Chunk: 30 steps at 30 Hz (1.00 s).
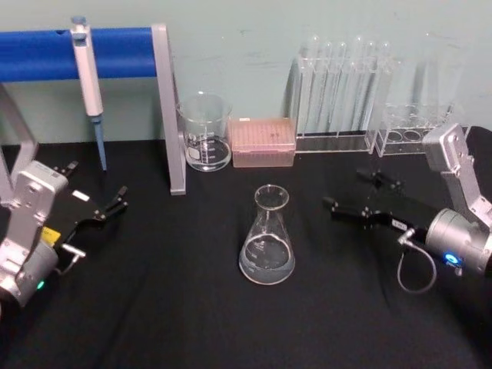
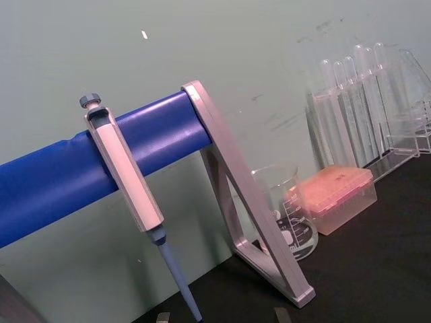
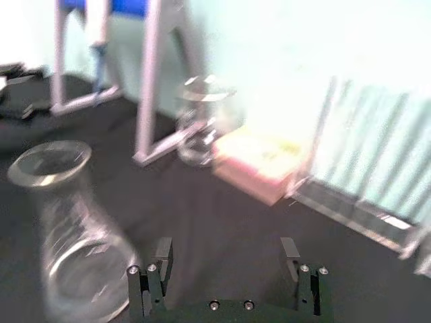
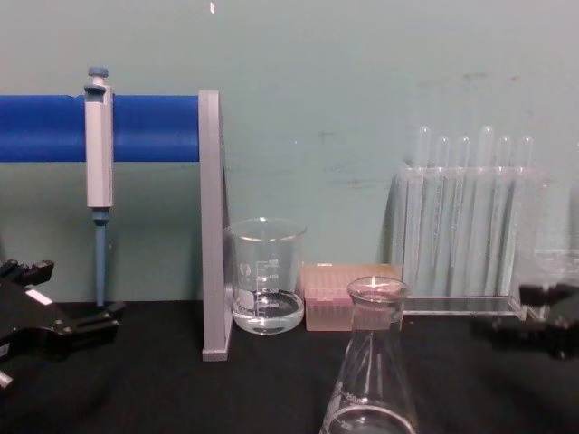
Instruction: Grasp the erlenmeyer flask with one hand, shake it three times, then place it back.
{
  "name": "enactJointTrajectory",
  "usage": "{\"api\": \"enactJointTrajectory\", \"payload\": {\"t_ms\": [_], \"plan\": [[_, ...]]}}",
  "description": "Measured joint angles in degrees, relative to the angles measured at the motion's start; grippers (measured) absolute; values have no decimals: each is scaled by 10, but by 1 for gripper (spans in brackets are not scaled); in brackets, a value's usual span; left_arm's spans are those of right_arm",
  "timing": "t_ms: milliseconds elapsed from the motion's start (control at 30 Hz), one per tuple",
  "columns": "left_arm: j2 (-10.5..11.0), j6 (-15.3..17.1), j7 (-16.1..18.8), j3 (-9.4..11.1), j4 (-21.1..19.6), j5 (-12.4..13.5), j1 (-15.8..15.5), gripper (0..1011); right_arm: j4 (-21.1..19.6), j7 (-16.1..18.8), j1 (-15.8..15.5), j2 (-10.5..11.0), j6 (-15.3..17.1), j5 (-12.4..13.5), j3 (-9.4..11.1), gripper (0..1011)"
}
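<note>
The erlenmeyer flask (image 1: 267, 238) stands upright at the middle of the black table, clear glass with a little liquid in its base; it also shows in the chest view (image 4: 373, 371) and the right wrist view (image 3: 67, 229). My right gripper (image 1: 360, 194) hovers to the flask's right, open and apart from it, with nothing between its fingers (image 3: 161, 254). It sits at the right edge of the chest view (image 4: 543, 316). My left gripper (image 1: 96, 184) rests open at the table's left side, far from the flask, and appears low on the left in the chest view (image 4: 68, 298).
Behind the flask stand a glass beaker (image 1: 205, 132), a pink tip box (image 1: 263, 141) and racks of test tubes (image 1: 342, 92). A pipette (image 1: 91, 84) hangs on a blue bar (image 1: 123, 52) with a grey upright (image 1: 171, 115) at the back left.
</note>
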Motion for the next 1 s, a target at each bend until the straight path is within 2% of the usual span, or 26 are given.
{"api": "enactJointTrajectory", "payload": {"t_ms": [167, 467, 633, 767, 1000], "plan": [[0, 0, 0, 0, 0, 0, 0, 1001, -10, -70, -15, -34, -31, -15, 26, 1000], [0, 0, 0, 0, 0, 0, 0, 1001, -14, -139, -34, -79, -72, -35, 55, 1000], [0, 0, 0, 0, 0, 0, 0, 1001, -13, -163, -45, -101, -73, -36, 65, 1000], [0, 0, 0, 0, 0, 0, 0, 1001, -6, -187, -54, -120, -55, -36, 73, 1000], [0, 0, 0, 0, 0, 0, 0, 1001, 9, -201, -60, -135, -36, -40, 80, 1000]]}}
